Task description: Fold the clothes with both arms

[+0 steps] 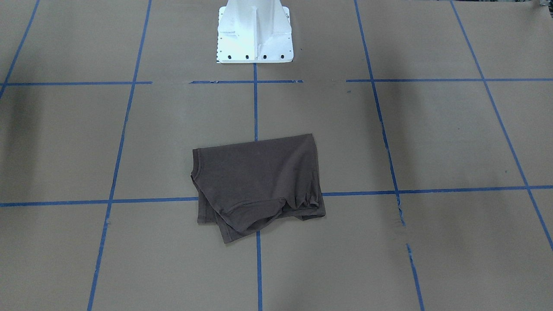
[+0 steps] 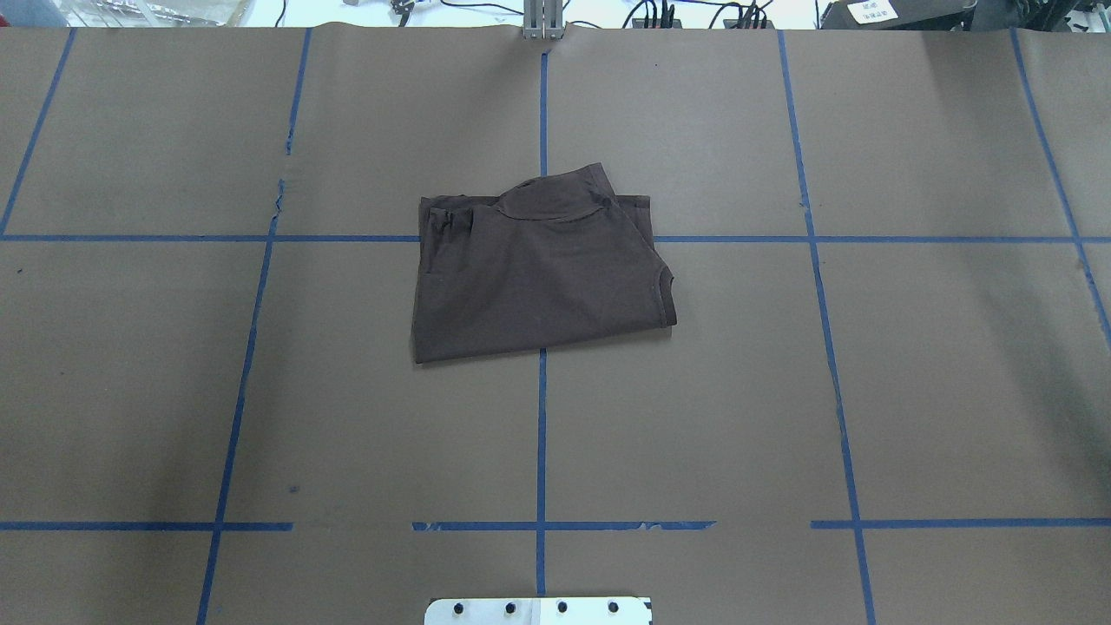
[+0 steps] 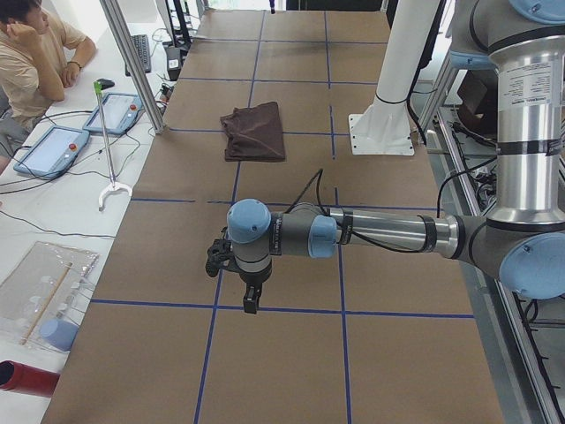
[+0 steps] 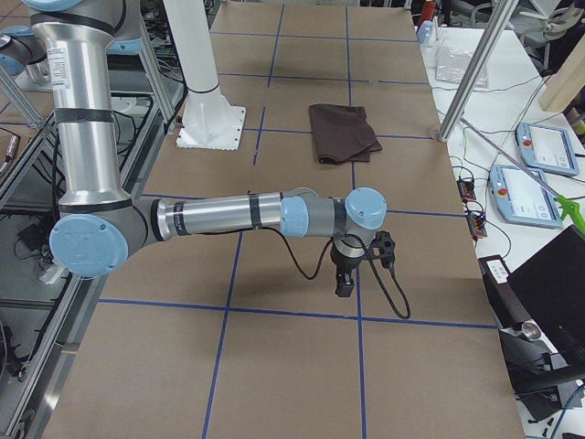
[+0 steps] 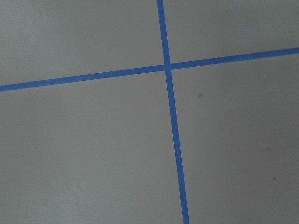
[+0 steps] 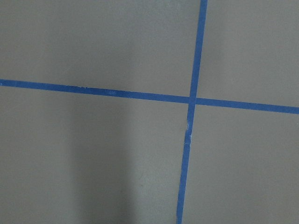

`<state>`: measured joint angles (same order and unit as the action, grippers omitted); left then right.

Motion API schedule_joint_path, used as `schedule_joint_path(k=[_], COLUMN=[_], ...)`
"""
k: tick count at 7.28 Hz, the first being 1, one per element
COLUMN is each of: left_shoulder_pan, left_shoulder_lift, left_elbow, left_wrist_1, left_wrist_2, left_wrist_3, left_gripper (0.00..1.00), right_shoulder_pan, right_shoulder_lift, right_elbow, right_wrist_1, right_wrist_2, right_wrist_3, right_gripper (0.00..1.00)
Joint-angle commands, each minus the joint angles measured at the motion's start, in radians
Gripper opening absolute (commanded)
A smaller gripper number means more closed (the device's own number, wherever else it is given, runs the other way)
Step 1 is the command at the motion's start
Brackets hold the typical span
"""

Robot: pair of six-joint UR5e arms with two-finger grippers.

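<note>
The folded shirt point(image 1: 259, 185) lies on the worktop point(image 1: 432, 138). The left arm point(image 3: 380, 231) and right arm point(image 4: 219, 218) hang well away from it. Their fingers point(image 3: 252, 303) are apart.

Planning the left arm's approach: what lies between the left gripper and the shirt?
Nothing in the way. In the exterior left view, only bare table cover crossed by blue tape lines lies between the left gripper and the shirt.
</note>
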<state>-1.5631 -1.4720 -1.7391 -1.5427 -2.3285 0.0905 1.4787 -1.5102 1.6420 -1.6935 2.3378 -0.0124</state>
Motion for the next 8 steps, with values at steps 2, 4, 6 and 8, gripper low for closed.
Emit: schedule_joint_path(k=[2, 4, 6, 8], left_shoulder_pan=[0.000, 0.000, 0.000, 0.000], left_shoulder_lift=[-0.002, -0.002, 0.001, -0.002], left_elbow=[-0.007, -0.007, -0.008, -0.008], left_wrist_1=[0.001, 0.003, 0.003, -0.010], left_wrist_2=[0.000, 0.000, 0.000, -0.002], left_wrist_3=[0.000, -0.001, 0.000, 0.000], left_gripper=[1.00, 1.00, 1.00, 1.00], right_shoulder_pan=[0.000, 0.000, 0.000, 0.000], right_shoulder_lift=[-0.001, -0.001, 0.001, 0.005], right_elbow=[0.001, -0.001, 0.009, 0.009], right_wrist_1=[0.000, 0.000, 0.000, 0.002], right_wrist_2=[0.000, 0.002, 0.002, 0.002], right_wrist_3=[0.002, 0.002, 0.002, 0.002], right_gripper=[1.00, 1.00, 1.00, 1.00])
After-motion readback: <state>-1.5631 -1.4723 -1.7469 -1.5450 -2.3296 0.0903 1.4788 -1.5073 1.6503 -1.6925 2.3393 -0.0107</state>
